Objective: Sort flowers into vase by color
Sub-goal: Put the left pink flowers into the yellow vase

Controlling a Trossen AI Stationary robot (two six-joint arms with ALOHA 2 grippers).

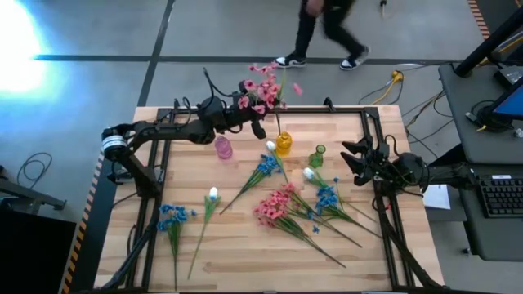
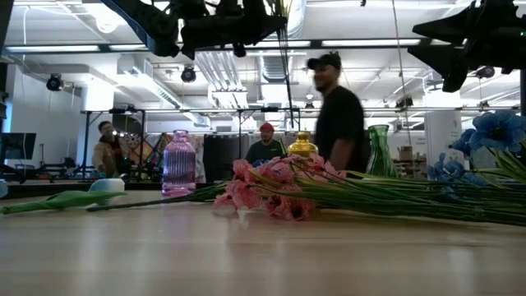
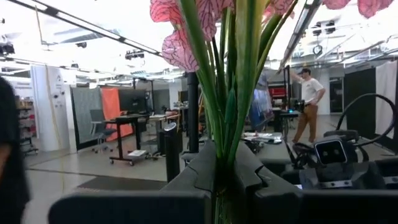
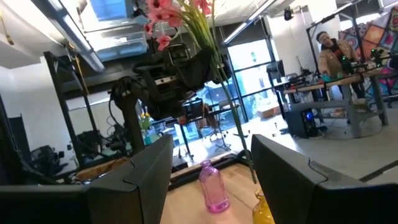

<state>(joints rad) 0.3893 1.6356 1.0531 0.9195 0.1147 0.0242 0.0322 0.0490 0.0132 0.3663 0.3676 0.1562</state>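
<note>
The left pincer (image 1: 255, 122) is clenched on the stems of a pink bunch (image 1: 261, 90), holding it upright above the far middle of the worktop (image 1: 245, 253), blossoms up and stems hanging toward the yellow vase (image 1: 283, 144). From the left wrist the stems (image 3: 227, 112) run straight up between the closed fingers (image 3: 186, 186). The bunch's lower end seems to reach the yellow vase's mouth, though overhead I cannot be sure it is inside. The pink vase (image 1: 223, 148) stands just beside, to its left, and the green vase (image 1: 317, 156) to its right.

The right pincer (image 1: 353, 159) waits released at the right edge, its fingers (image 4: 143, 174) spread apart.

The remaining flowers lie flat: a pink cluster (image 1: 274, 208) mid-worktop, its long axis running diagonally toward the near right; blue sprays (image 1: 172, 217) at near left, in the middle and right of the middle; white buds (image 1: 212, 194) between.

These likely handle light and springy (thin stems that bend, heads that catch on neighbours), so a hold on the stem just below the blossoms looks safest.
</note>
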